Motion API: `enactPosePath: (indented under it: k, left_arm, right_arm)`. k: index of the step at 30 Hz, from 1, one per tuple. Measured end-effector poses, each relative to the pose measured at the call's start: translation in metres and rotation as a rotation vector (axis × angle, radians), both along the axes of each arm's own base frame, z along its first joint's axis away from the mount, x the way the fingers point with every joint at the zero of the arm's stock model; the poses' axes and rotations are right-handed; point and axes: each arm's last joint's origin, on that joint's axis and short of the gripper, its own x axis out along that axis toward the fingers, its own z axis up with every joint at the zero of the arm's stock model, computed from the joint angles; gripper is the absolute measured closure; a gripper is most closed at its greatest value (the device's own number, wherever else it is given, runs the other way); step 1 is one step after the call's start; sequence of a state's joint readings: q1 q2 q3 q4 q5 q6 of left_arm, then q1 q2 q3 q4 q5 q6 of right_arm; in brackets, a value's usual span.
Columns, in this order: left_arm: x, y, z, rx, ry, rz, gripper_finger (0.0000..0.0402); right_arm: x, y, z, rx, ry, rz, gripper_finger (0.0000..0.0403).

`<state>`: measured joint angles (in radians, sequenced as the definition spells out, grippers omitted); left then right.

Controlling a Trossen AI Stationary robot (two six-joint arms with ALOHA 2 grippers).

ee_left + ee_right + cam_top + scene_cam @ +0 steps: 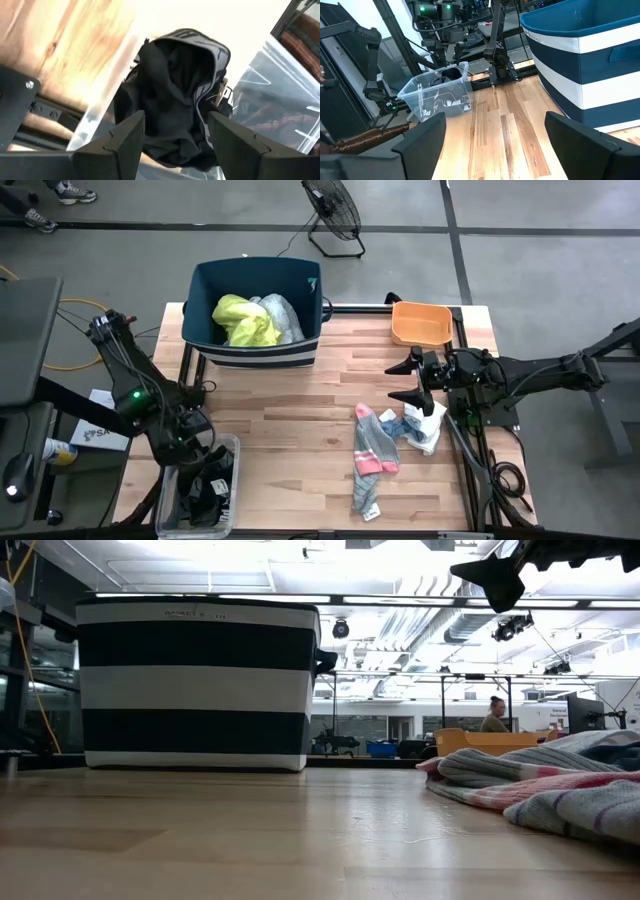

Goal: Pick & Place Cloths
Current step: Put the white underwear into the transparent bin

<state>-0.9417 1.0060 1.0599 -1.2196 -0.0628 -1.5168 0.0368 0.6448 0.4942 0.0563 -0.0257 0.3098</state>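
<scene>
My left gripper (175, 145) hangs open, pointing down over a clear plastic box (225, 450) at the table's near left corner. A black cloth with pale stripes (175, 95) lies bunched inside the box, below and between the fingers. My right gripper (492, 145) waits open and level above the table's right side. Grey socks with pink toes (372, 452) and a small white-blue rag (425, 425) lie flat on the wood near it. A neon-yellow garment (245, 320) and a pale garment (282, 315) lie in the dark-blue bin (205, 290).
The blue-and-white striped bin (195, 685) stands at the table's far side, left of centre. An orange tray (420, 322) sits at the far right corner. Bare wood (290, 430) lies between the box and the socks. A fan (335, 215) stands on the floor beyond the table.
</scene>
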Motion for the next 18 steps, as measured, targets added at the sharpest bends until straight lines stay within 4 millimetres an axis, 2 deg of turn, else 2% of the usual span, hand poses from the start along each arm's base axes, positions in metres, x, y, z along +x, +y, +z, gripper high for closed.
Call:
enactPosePath:
  k: [6,12,18]
  left_arm:
    - [0.001,0.002,0.006,0.021,-0.110,-0.044,0.0190]
    - [0.005,0.006,0.023,0.154,-0.322,-0.116,0.0190]
    - [0.024,0.019,0.029,0.310,-0.439,-0.113,0.0190]
  right_arm:
    - [0.000,0.000,0.000,0.000,0.000,0.000,0.0071]
    - [0.000,0.000,0.000,0.000,0.000,0.000,0.0071]
    - [0.000,0.000,0.000,0.000,-0.001,0.001,0.0071]
